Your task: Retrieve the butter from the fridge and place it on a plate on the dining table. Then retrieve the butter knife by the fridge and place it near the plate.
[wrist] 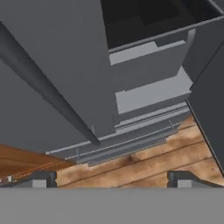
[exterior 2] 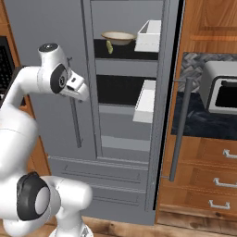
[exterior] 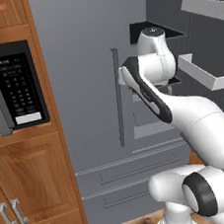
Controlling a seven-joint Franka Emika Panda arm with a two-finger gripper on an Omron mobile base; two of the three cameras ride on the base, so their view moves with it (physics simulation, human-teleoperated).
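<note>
One fridge (exterior 2: 125,139) door stands open on the right. High on a dark shelf lies the butter (exterior 2: 109,46), just beside a beige bowl (exterior 2: 118,37). Nearer and lower, the robot's jaws are wide open and hold nothing.

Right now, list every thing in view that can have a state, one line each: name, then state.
fridge: right door swung open, left door shut, lower drawers shut.
butter: on the upper fridge shelf beside the bowl, not yet picked up.
bowl: upright on the same shelf.
gripper: open, holding nothing, in front of the fridge.
microwave: door shut.
toaster oven: door shut.
</note>
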